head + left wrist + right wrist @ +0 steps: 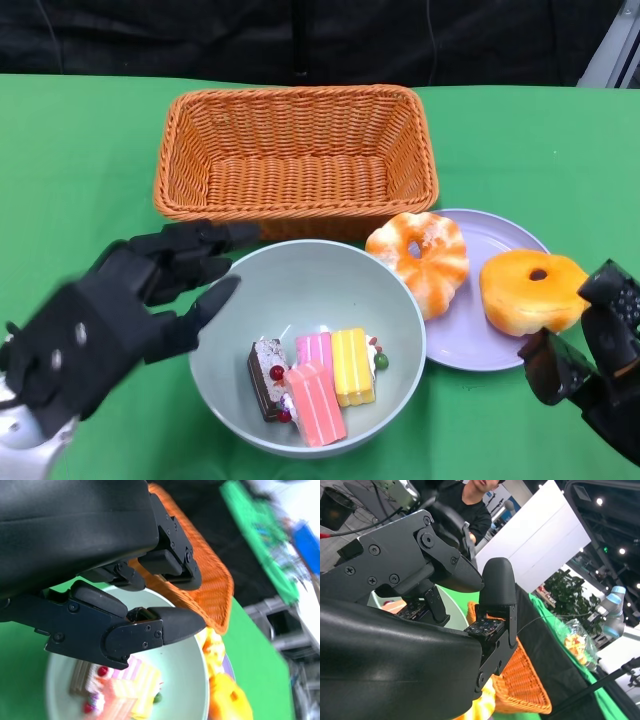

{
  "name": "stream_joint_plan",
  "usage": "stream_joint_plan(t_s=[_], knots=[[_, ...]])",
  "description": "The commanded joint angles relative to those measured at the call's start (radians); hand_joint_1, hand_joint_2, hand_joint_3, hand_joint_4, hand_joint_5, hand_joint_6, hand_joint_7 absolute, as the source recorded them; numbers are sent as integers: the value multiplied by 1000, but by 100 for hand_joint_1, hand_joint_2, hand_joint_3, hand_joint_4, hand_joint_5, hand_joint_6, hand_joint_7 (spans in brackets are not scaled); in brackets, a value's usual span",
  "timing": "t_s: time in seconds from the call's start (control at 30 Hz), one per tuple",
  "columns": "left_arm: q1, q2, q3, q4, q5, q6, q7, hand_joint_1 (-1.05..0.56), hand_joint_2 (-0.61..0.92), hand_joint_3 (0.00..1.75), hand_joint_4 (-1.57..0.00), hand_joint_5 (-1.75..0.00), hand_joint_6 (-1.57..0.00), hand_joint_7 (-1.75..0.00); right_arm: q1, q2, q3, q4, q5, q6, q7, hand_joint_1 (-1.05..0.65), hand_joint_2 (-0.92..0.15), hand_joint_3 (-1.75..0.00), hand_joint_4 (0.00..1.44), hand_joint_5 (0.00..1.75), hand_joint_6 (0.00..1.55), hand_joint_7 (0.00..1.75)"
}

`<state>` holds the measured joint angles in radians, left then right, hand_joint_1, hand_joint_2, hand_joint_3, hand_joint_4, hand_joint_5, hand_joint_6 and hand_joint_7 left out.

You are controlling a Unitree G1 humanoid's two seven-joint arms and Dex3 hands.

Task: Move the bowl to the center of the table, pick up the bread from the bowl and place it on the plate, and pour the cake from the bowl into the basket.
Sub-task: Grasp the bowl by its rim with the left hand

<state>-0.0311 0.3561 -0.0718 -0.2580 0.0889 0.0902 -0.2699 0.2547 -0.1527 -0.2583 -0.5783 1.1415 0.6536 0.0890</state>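
Pale green bowl (pixel 300 290) holding striped cake slices (pixel 318 385) lying lengthwise toward the basket (pixel 296 150), left hand (pixel 120 310) spread empty at its rim, right hand (pixel 590 350) empty, fingers nearly closed beside the plate (pixel 470 340)

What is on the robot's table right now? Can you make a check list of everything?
Surface: green table, flat.
Job's things: pale bowl in front of the basket, holding cake pieces; two breads on the purple plate; orange basket, nothing inside.
Clutter: nothing seen.
Hands: left hand at the bowl's left rim, fingers apart, holding nothing; right hand beside the plate, nearly closed.
Cables: nothing seen on the table.
Surroundings: black backdrop behind; a person in black in the right wrist view.
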Motion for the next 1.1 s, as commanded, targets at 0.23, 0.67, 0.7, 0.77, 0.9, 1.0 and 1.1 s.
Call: stream_joint_plan(t_s=[0.23, 0.67, 0.7, 0.77, 0.9, 1.0, 1.1], knots=[[5, 362, 76, 97, 230, -741, -47, -74, 92, 15, -74, -12, -82, -8, 15, -8, 23, -2, -16, -21, -7, -16, -69, -95, 73, 175, 55, 175], [-194, 485, 120, 358, 467, -1316, 46, -98, 92, 16, -67, -1, -80, 0, 12, -2, 45, -2, -63, -20, -59, -14, -73, -97, 72, 175, 54, 175], [-207, 468, 118, 385, 489, -1337, 63, -98, 92, 14, -66, -1, -79, 0, 11, -1, 48, -2, -68, -21, -61, -14, -73, -97, 72, 175, 54, 175], [-233, 433, 118, 430, 547, -1372, 103, -97, 92, 14, -64, 0, -76, 0, 10, 2, 55, -6, -86, -23, -74, -14, -73, -97, 73, 175, 54, 175], [-262, 386, 112, 476, 660, -1395, 169, -95, 92, 22, -62, 0, -74, 0, 7, 10, 62, -10, -95, -20, -95, -14, -72, -97, 74, 175, 54, 175], [-281, 372, 101, 507, 744, -1424, 226, -93, 92, 28, -62, 0, -73, 0, 6, 13, 66, -16, -98, -18, -108, -14, -72, -98, 74, 175, 55, 175], [-308, 367, 72, 554, 813, -1444, 280, -91, 92, 31, -60, 0, -72, 0, 3, 17, 73, -20, -104, -16, -123, -15, -72, -99, 75, 175, 55, 175]])
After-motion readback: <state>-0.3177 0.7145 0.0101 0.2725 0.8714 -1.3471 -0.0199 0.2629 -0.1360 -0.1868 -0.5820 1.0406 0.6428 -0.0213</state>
